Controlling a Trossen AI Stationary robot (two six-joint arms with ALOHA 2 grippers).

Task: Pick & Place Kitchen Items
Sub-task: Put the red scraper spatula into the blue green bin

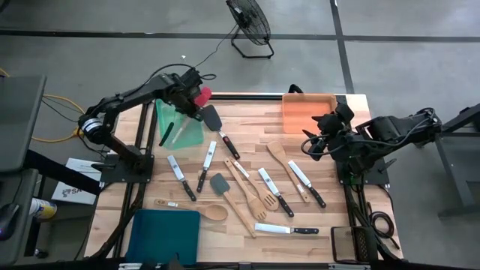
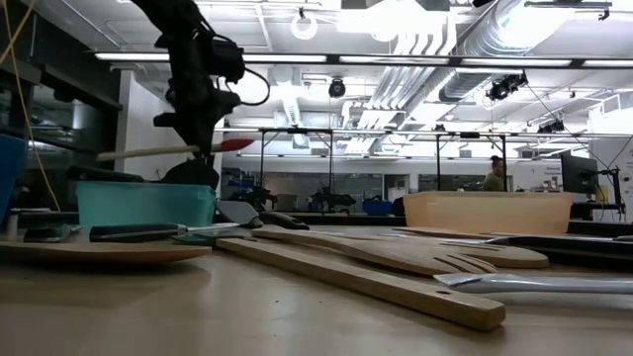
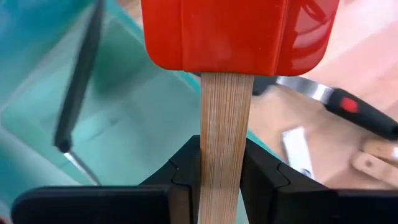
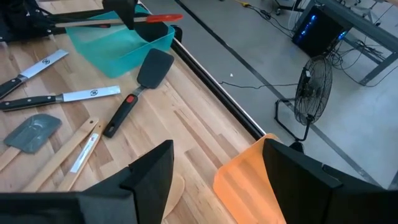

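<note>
Wooden table [image 1: 247, 124] is the landmark: green tray [image 1: 180, 126] at its far left corner, orange tray [image 1: 307, 112] at its far right corner, teal tray [image 1: 163, 236] at its near left corner. Black floor fan [image 1: 250, 26] stands on grey floor beyond the table's far edge. Person [image 2: 493, 176] far behind the table in the room.

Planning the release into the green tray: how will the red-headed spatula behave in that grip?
The red-headed spatula probably stays stiff: its wooden handle runs straight from the left gripper. Held by the handle with the broad head out front, it may pivot. Dropped over the green tray, it likely lands flat rather than rolling.
</note>
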